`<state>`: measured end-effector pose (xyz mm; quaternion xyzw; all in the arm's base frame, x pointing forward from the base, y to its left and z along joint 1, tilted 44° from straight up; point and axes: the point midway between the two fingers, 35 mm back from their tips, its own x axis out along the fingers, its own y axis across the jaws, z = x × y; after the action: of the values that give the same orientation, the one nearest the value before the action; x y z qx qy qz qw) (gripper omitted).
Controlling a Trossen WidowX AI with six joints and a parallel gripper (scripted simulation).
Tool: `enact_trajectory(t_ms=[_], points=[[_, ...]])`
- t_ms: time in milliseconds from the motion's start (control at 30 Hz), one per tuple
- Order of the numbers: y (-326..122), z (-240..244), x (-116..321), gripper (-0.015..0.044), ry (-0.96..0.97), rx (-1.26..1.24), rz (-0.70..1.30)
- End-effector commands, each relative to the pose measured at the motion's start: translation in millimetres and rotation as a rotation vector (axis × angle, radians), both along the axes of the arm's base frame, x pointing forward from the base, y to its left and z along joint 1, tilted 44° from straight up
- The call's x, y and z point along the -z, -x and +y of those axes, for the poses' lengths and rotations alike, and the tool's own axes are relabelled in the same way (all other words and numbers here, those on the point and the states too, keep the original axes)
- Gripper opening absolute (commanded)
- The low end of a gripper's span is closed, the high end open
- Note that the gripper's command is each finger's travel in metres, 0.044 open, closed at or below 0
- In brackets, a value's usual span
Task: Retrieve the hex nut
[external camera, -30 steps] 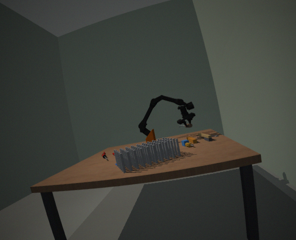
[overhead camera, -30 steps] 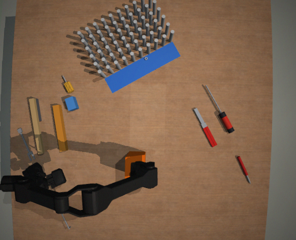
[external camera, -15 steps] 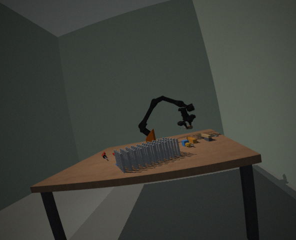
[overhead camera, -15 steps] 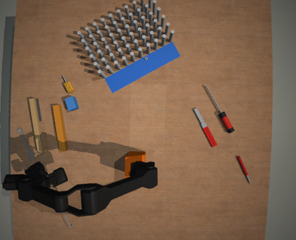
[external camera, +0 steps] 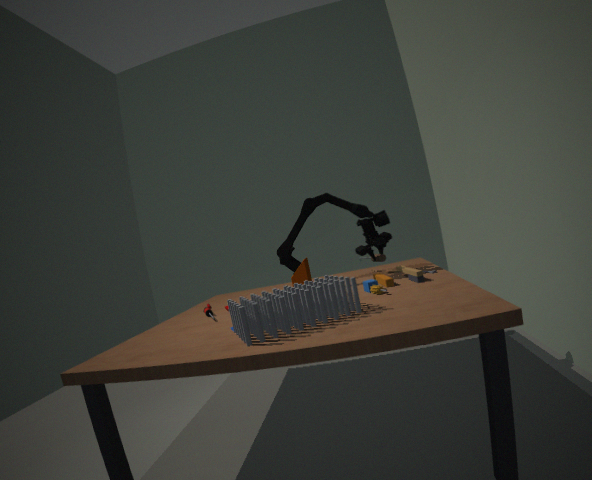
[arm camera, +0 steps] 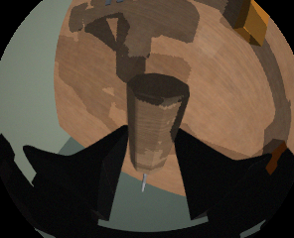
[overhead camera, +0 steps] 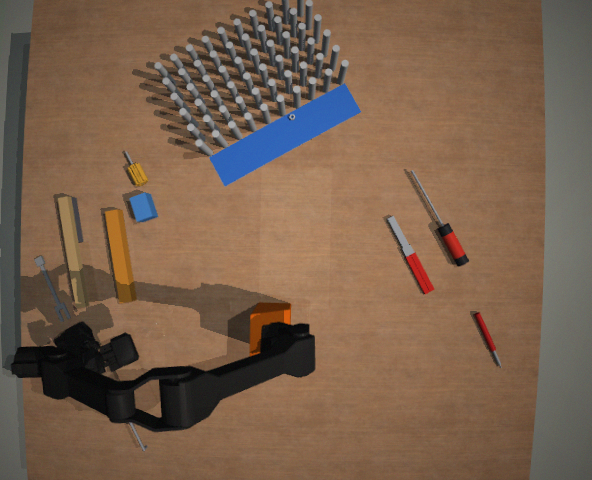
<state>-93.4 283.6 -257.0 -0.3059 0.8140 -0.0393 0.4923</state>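
The hex nut (overhead camera: 291, 116) lies on the blue taped strip (overhead camera: 244, 157), at its edge nearest the spacers. The metal spacers (overhead camera: 343, 72) (external camera: 355, 297) stand upright in rows behind the strip. My gripper (arm camera: 151, 131) (external camera: 377, 257) is shut on the wooden handle (arm camera: 154, 111) of a tool, raised above the table at the left of the top view. The tool's thin metal rod (overhead camera: 137, 436) (arm camera: 144, 182) sticks out beyond the handle, with a small bent tip in the top view. In that view the arm hides the handle. The tool is far from the spacers and nut.
Left side: a grey forked tool (overhead camera: 51, 285), a tan bar (overhead camera: 70, 232), an orange bar (overhead camera: 118, 248), a blue block (overhead camera: 142, 207) and a yellow-handled driver (overhead camera: 137, 174). Right side: a long screwdriver (overhead camera: 452, 244), a red-handled blade tool (overhead camera: 419, 272) and a small red tool (overhead camera: 485, 330).
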Motion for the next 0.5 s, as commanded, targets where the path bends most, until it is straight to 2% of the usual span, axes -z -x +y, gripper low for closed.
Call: enact_trajectory(t_ms=[0,467], points=[[1,-4,4,0.0,0.003,0.007,0.003],[0,-16,15,0.0,0.003,0.007,0.003]])
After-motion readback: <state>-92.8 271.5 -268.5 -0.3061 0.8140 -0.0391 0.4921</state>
